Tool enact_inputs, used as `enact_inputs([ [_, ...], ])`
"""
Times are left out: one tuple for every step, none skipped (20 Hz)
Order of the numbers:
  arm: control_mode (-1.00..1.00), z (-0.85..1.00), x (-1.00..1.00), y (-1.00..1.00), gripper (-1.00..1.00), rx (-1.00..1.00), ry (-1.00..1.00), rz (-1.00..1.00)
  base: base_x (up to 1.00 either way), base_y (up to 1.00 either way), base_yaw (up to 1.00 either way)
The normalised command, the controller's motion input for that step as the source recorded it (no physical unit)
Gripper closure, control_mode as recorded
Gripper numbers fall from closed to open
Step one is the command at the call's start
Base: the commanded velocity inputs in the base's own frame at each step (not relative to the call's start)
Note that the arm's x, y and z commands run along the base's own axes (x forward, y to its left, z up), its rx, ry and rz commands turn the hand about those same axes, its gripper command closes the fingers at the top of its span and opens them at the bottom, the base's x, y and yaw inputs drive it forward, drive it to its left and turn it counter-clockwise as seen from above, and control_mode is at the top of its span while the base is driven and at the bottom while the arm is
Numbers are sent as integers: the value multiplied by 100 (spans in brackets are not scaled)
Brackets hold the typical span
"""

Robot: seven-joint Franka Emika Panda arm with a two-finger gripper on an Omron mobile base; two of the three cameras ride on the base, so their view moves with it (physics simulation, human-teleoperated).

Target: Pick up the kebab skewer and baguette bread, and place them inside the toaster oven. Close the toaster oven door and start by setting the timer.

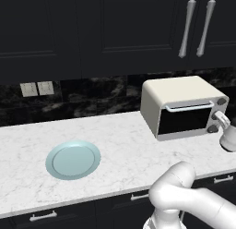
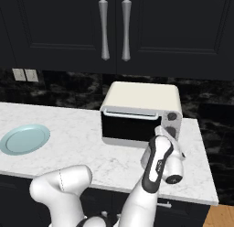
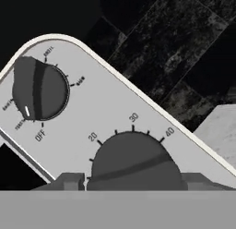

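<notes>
The cream-white toaster oven stands on the marble counter with its toaster oven door closed. My gripper is at the oven's right panel. Its two fingers press against either side of the middle timer knob, which is marked 20, 30 and 40. The upper knob lies beside it, untouched. The kebab skewer and the baguette bread are hidden from view, and the dark door glass shows nothing inside.
A pale blue plate lies on the counter to the oven's left. Dark wall cabinets with long handles hang above. The counter ends just right of the oven. My arm reaches over the front edge.
</notes>
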Motion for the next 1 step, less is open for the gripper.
enact_inputs([
  [-100, 0, -10, 0, 100, 19, 0, -5, 0, 0, 0],
])
